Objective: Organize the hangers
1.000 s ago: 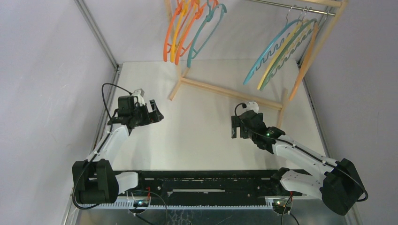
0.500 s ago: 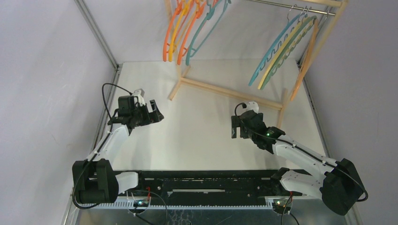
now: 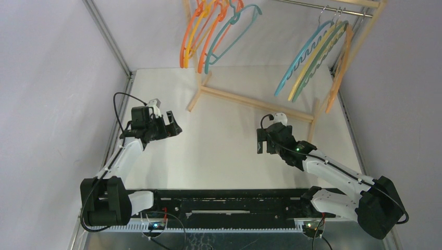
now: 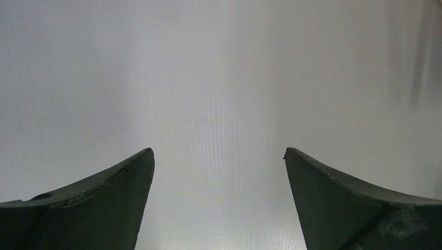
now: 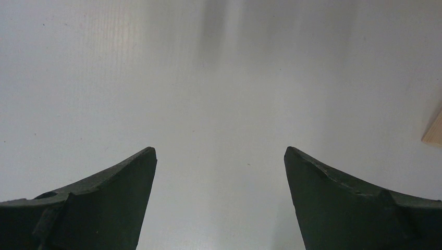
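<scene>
**Top view.** Hangers [image 3: 219, 36] in two clusters on the pale wooden rack [image 3: 250, 101] at the far end of the white table [image 3: 224, 161], all hanging clear of the tabletop. Left cluster [image 3: 200, 39]: two orange, one yellow, one teal, smooth-armed and fanned out, tops cut off by the upper edge of the picture. Right cluster [image 3: 307, 62]: teal, yellow, teal and orange, some with wavy bars, hung by small hooks on the metal rod [image 3: 323, 7], just beside the rack's right upright. Both clusters well apart from either gripper. Rack's floor bar and slanted legs lying across the table between the arms and the hangers.

Left gripper [image 3: 174, 126] above the left part of the table, near the rack's left foot. Right gripper [image 3: 259, 141] right of centre, near the right end of the floor bar. Black cable loop [image 3: 121, 101] over the left arm; green indicator light [image 3: 297, 149] on the right arm. Any lettering on the arm housings too small to read. Lavender walls [image 3: 52, 104] on both sides.

**Left wrist view.** Dark fingers [image 4: 104, 198] spread wide, holding nothing, only bare white table between them.

**Right wrist view.** Fingers [image 5: 344, 198] likewise spread wide and holding nothing; corner of pale wood [image 5: 433, 130] at the right edge.
</scene>
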Controlling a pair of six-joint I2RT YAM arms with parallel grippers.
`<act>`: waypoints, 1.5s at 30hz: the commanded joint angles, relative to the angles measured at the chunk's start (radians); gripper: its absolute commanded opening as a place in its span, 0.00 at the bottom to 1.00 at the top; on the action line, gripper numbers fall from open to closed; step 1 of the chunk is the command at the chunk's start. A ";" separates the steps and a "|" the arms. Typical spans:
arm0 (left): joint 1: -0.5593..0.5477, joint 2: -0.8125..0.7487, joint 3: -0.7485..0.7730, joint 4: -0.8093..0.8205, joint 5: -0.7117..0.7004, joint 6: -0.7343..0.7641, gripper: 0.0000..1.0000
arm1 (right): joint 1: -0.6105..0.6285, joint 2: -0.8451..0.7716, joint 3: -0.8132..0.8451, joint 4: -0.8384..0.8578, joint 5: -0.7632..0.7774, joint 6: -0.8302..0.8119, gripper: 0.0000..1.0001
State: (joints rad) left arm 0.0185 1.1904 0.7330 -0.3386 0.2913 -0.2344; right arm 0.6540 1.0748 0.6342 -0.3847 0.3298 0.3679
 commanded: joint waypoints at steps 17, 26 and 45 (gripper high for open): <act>-0.009 -0.009 0.028 0.025 -0.003 0.027 1.00 | -0.006 -0.030 0.001 0.036 -0.032 -0.012 1.00; -0.009 -0.007 0.018 0.039 0.001 0.024 1.00 | -0.011 -0.055 -0.011 0.054 -0.079 -0.024 1.00; -0.009 -0.013 0.022 0.033 0.007 0.032 1.00 | -0.018 -0.061 -0.030 0.080 -0.125 -0.007 1.00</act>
State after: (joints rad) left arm 0.0177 1.1904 0.7330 -0.3374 0.2920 -0.2268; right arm 0.6418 1.0218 0.6022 -0.3470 0.2150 0.3614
